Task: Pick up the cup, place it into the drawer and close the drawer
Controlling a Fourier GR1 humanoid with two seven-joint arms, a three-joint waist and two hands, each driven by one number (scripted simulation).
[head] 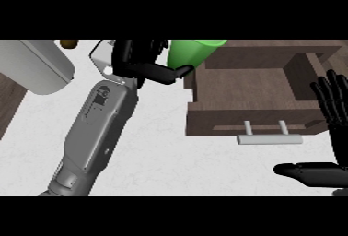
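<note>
Gripping the cup (192, 52) with the left hand (139, 60): the fingers are curling round its left side and the thumb is lying across its lower edge, tip pointing right. The cup is green and sitting high in the head view, just past the drawer's (253, 94) rear left corner, part of it overlapping the drawer's back wall. Can't tell whether it is touching anything underneath.

The left forearm (92, 138) is running diagonally, coming in from the lower left edge and angling up and right to the wrist below the cup.

The right hand (333, 110) is sitting at the view's right edge, released, fingers straight and spread, pointing up, thumb (306, 173) sticking out to the left lower down. It is overlapping the drawer's right wall in the view; contact can't be judged.

The drawer is standing open, brown wood, with its handle (269, 138) facing the robot. It is resting over the white counter (170, 156).

A grey rounded object (41, 67) is lying at upper left, well apart from the cup, with a small brown object (68, 44) just beyond it.
</note>
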